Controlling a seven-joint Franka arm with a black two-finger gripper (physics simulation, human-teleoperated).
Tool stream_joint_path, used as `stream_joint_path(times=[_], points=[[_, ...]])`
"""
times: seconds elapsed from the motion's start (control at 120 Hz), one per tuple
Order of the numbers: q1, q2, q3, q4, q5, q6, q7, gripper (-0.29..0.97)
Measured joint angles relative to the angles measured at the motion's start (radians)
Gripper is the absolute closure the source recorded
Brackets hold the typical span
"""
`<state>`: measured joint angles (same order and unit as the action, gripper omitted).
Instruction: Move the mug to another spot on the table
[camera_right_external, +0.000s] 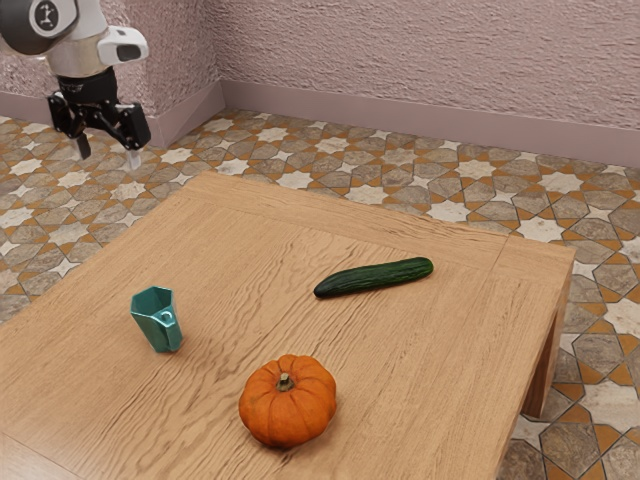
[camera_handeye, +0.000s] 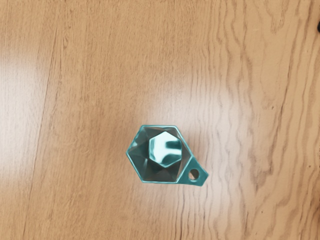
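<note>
Hovering high in the exterior view, the black two-finger pincer (camera_right_external: 108, 152) gapes empty, well above the faceted teal mug (camera_right_external: 157, 318) standing on the wooden worktop (camera_right_external: 420, 350); the wrist view looks straight into the mug (camera_handeye: 161, 154), so the approach is in hand and a plain descent seems next.

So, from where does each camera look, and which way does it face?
Exterior view: beside and above the light wooden table, looking down across it at the teal faceted mug, orange pumpkin and dark green cucumber; the arm's black two-finger gripper hangs upper left, open.
Wrist view: on the arm's hand, facing straight down into the mug.
Shared: mug and table.
</note>
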<state>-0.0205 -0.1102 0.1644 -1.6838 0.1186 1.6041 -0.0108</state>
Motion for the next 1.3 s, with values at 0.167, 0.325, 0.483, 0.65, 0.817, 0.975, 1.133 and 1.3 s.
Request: stream_joint_path(times=[0.167,0.325,0.483,0.65,0.817,0.975,1.133,1.3], points=[[-0.004,-0.002,-0.007,-0.007,0.000,0.015,-0.032,0.00],[0.001,-0.004,-0.007,-0.068,-0.002,0.055,-0.089,0.00],[-0.007,-0.036,-0.009,-0.274,-0.045,0.161,-0.307,0.00],[-0.016,-0.048,-0.005,-0.442,-0.106,0.296,-0.569,0.00],[-0.014,-0.035,0.001,-0.530,-0.116,0.379,-0.781,0.00],[-0.005,-0.013,0.015,-0.559,-0.089,0.430,-0.917,0.00],[0.002,0.038,0.025,-0.579,-0.080,0.486,-1.001,0.00],[-0.002,0.073,0.027,-0.582,-0.077,0.541,-1.043,0.00]])
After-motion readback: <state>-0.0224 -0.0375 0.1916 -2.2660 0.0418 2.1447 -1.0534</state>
